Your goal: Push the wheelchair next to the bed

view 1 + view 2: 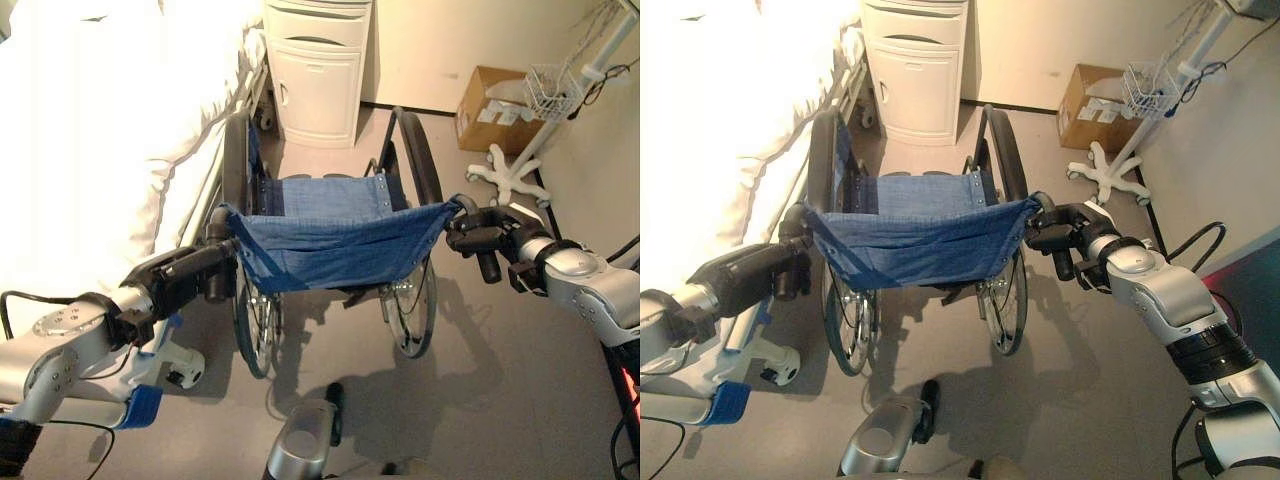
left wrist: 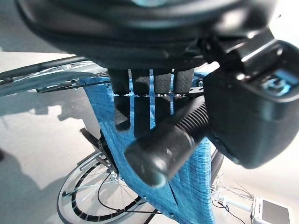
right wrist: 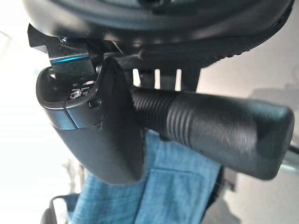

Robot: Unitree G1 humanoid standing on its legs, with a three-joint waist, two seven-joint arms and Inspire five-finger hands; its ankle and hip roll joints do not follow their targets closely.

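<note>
The wheelchair (image 1: pixel 330 240) stands at the centre of the head view, its left wheel (image 1: pixel 237 165) just beside the bed (image 1: pixel 100 150) that runs along nine to eleven o'clock. The left hand (image 1: pixel 185 275) is clenched round the left push handle (image 2: pixel 163 149), and the right hand (image 1: pixel 482 238) is wrapped round the right push handle (image 3: pixel 219 130); both wrist views show fingers curled over the ribbed grips.

The main risk, as I judge it, is the left wheel or frame catching the bed's side rail or caster (image 1: pixel 180 372) at seven o'clock if the push veers left, which would jam the chair or twist a grip loose. Pushing straight on could run the front into the white bedside cabinet (image 1: pixel 315 70) at twelve o'clock. Uneven force between the hands would swing the chair.

At two o'clock a cardboard box (image 1: pixel 495 105) sits on the floor with white items on top; a wire basket (image 1: pixel 552 90) on the wheeled stand (image 1: pixel 510 170) holds something I cannot make out.
</note>
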